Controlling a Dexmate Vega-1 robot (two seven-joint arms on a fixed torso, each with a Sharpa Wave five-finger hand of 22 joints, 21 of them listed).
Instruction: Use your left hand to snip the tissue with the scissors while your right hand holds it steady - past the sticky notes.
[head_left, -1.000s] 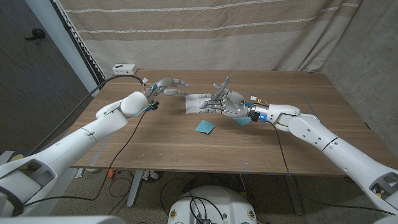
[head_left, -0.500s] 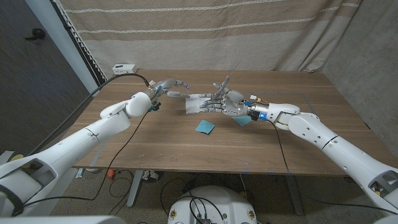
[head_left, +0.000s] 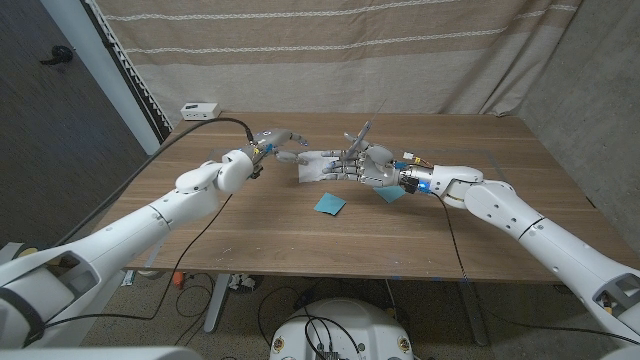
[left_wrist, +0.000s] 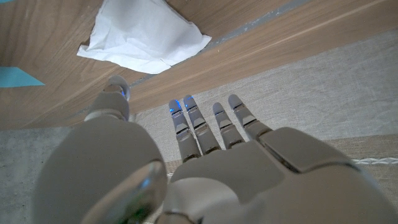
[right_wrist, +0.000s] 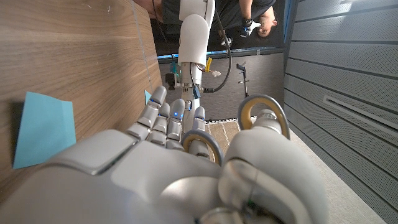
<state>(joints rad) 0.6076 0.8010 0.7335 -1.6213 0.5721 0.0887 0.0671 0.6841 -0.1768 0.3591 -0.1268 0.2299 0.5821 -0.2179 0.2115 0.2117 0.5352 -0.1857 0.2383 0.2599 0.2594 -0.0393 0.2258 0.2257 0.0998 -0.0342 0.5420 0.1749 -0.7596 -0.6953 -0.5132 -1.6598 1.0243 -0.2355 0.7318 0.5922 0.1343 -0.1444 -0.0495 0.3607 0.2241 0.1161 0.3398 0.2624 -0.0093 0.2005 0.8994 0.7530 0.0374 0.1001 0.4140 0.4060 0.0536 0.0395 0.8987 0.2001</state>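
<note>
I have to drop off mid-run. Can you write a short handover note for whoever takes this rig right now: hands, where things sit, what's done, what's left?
Left hand: empty, fingers apart, raised beside the tissue at its left edge.
Right hand: grips the scissors, blades pointing up, over the tissue's right side.
Tissue lies on the table, uncut as far as the pictures show. Blue sticky notes lie nearer the robot.
Done: scissors picked up, but by the right hand, not the left as the task says.
Left: sort out which hand cuts, steady the tissue, snip.
</note>
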